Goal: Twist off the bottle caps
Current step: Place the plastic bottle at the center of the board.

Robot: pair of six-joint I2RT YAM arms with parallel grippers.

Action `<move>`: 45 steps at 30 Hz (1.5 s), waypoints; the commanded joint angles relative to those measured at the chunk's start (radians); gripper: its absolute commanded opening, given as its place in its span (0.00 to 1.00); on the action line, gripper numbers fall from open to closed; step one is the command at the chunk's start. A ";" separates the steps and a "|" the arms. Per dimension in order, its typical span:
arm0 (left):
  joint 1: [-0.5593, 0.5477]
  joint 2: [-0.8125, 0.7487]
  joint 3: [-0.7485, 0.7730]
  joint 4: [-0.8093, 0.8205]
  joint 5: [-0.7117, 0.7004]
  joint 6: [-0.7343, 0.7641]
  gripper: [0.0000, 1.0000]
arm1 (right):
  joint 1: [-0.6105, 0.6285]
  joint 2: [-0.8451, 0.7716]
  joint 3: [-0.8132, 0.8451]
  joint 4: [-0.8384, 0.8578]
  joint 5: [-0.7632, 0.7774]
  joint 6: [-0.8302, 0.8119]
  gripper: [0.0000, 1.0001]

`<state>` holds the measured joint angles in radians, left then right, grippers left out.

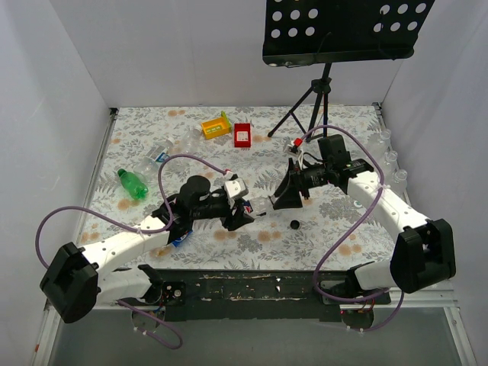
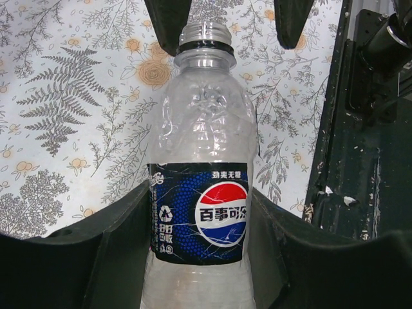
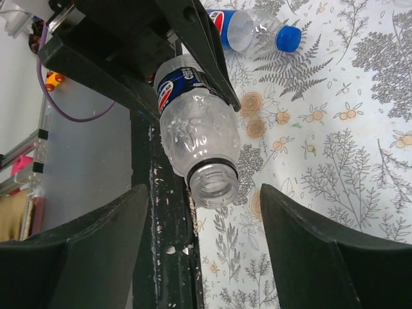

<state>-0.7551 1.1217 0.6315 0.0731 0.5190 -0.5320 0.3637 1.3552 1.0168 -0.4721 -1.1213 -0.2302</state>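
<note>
Near the left edge of the table lies one green bottle [image 1: 132,184]. Beyond it, toward the far-left corner, is one clear bottle [image 1: 156,158] with a blue label. Their caps are too small to make out. One blue-labelled bottle [image 3: 254,29] lies flat on the table past the left gripper [image 1: 239,213], with its blue cap [image 3: 288,37] on.

The left jaws are clamped on the body of one Pepsi bottle [image 2: 201,161], between the two arms toward the near edge. Its long axis runs left to right, from the left jaws straight at the right gripper [image 1: 290,194], mouth first. The neck is bare: threads and a dark ring, no cap.

The right jaws stand apart, one on each side of the mouth, touching nothing (there is nothing here for them to turn). One dark cap [image 1: 294,224] lies loose on the table, just toward the near edge from the right gripper.

This bottle looks finished. The blue-capped one seems the likely next, and the left arm is nearer to it.

Near the far edge sit one yellow tray [image 1: 216,126] and one red tray [image 1: 242,135]. Along the right edge stand clear bottles [image 1: 391,158], at least three, though the count is uncertain.
</note>
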 commanded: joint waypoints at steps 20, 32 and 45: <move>-0.032 -0.026 0.004 0.100 -0.108 -0.063 0.60 | 0.027 0.019 0.091 -0.084 -0.012 -0.085 0.01; -0.026 -0.289 -0.021 -0.131 -0.376 0.072 0.98 | -0.193 0.015 0.397 -0.633 0.455 -0.500 0.01; -0.026 -0.347 -0.134 -0.079 -0.367 0.106 0.98 | -0.405 0.080 0.457 -0.596 0.926 -0.463 0.01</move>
<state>-0.7845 0.8066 0.5125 -0.0219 0.1638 -0.4473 -0.0067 1.3853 1.4368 -1.0645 -0.3481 -0.6956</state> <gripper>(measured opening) 0.981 0.320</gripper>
